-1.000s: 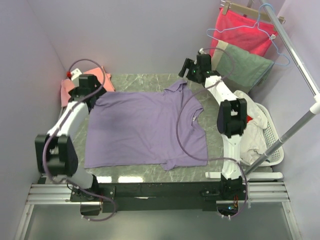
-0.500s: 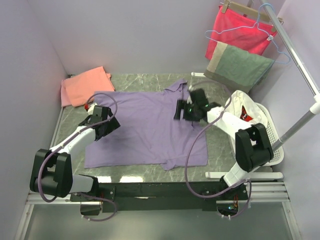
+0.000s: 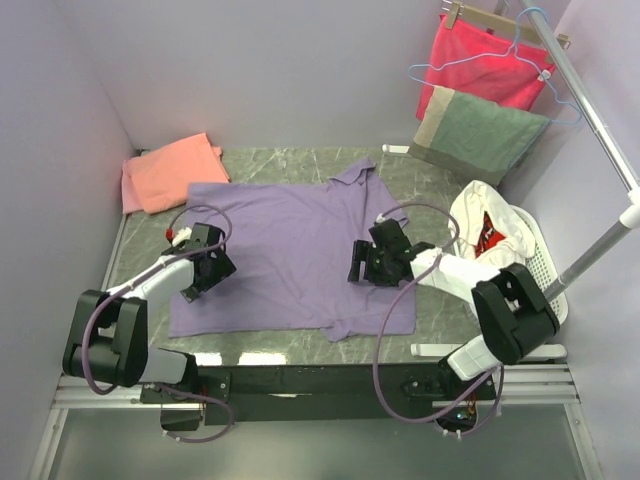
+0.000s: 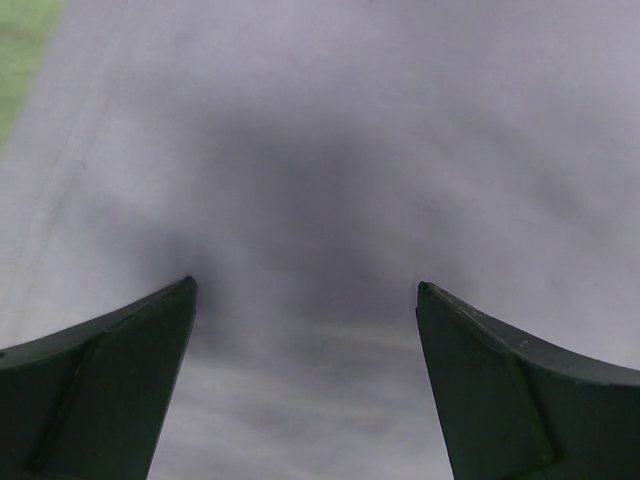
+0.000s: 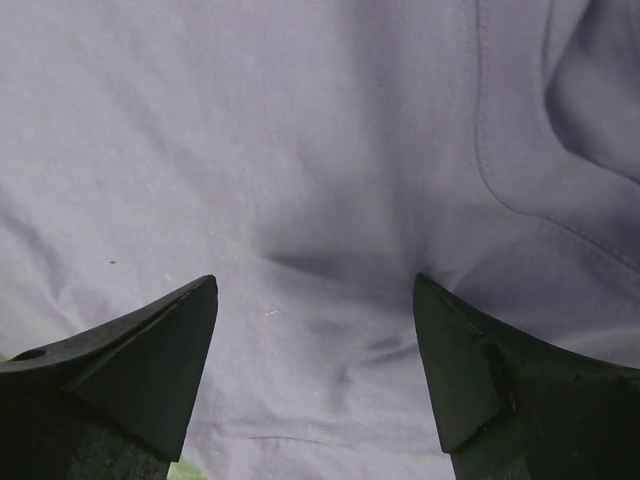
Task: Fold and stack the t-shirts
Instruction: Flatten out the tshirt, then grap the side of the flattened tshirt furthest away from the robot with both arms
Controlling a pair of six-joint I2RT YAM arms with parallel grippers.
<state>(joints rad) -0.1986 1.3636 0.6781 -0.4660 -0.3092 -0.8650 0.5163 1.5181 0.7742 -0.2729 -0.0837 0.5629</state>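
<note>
Left pincer and right pincer both spread, low over purple shirt. Pinch cloth only, lift evenly, fold across.

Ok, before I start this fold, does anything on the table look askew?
Only small things: the purple t-shirt lies flat, but its far sleeve is bunched and its near sleeve shows only as a crumpled flap at the edge. The left gripper and right gripper hover open over it.
</note>
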